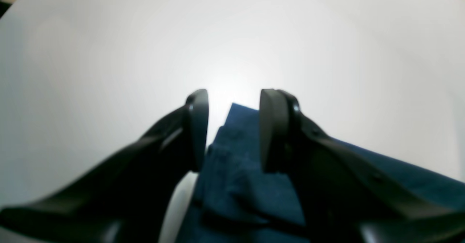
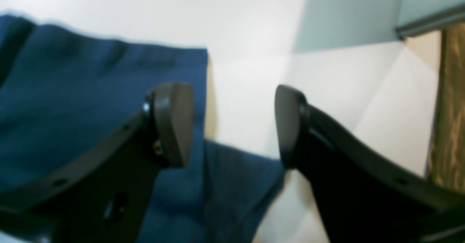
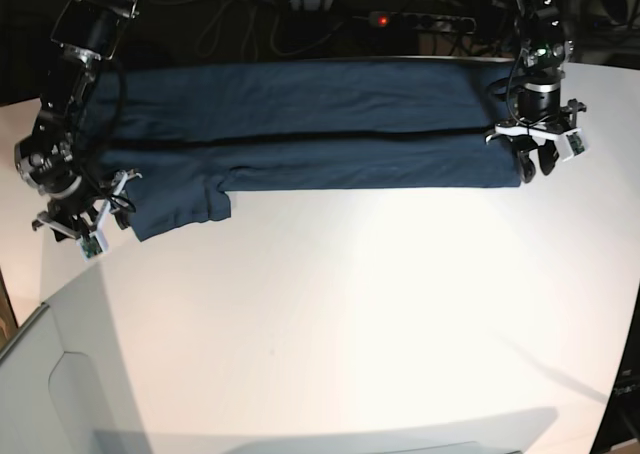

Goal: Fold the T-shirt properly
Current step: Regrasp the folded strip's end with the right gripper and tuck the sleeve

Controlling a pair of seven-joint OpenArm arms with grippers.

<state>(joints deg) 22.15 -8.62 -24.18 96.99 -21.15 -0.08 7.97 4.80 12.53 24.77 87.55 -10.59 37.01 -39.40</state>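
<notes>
Both end effectors, left [image 3: 535, 160] and right [image 3: 72, 224], gape over the dark navy-blue cotton T-shirt [image 3: 300, 124] across the frame's top; next, likely pinching its corners.

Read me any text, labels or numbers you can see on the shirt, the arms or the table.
None readable in any view.
T-shirt: plain navy, no label or print showing.
Left gripper and right gripper: no legible markings.
Table: bare white, no writing.

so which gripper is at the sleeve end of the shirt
The right gripper, on the base view's left, beside the T-shirt's sleeve. The left gripper sits at the straight-edged opposite end.
</notes>
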